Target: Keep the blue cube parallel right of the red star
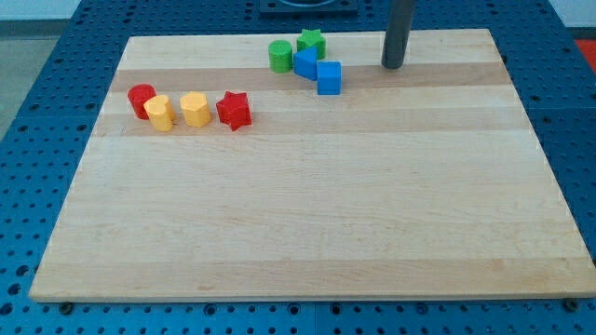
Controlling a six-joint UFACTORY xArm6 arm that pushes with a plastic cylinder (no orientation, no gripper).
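Observation:
The blue cube (pixel 329 78) sits near the view's top centre of the wooden board (pixel 307 233). The red star (pixel 234 110) lies lower and to the view's left of it, at the right end of a row of blocks. The cube is up and to the right of the star, about a hundred pixels away. My tip (pixel 393 65) touches the board to the right of the blue cube and slightly above it, apart from it by a small gap.
A second blue block (pixel 304 62), a green cylinder (pixel 279 56) and a green star (pixel 312 42) cluster just left of and above the cube. A red cylinder (pixel 142 100), a yellow block (pixel 160 113) and a yellow hexagon (pixel 195 109) line up left of the red star.

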